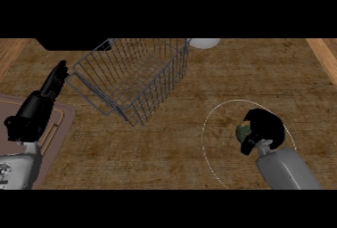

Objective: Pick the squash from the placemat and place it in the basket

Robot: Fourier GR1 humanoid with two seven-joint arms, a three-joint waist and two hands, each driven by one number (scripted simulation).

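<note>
Two grey forearms are seen entering from the lower edge, one at each side. On the right, black fingers [263,121] are curled over and round a greenish, mottled squash [244,131], most of which is hidden beneath them; only its left flank is exposed. The right hand [266,131] is thus closed on the squash, palm down, with the wrist bent and the forearm running off toward the lower right corner. The squash is held within the thin white outline of a round placemat [214,116], which is laid on the brown wooden worktop [151,151]; whether the squash is lifted or resting cannot be told.

On the left, the fingers [58,75] are held straight and together, pointing up and away, with nothing between them. The left hand [41,104] is kept open and at rest near the left edge, above a brownish mat or board [59,122] with rounded corners.

One wire basket [132,78] is set tilted on the worktop between the two hands, nearer the left one, well apart from the squash. One pale round object [204,42] is partly visible at the top edge, just beside the basket's far corner. One squash, one placemat and one basket are counted.
</note>
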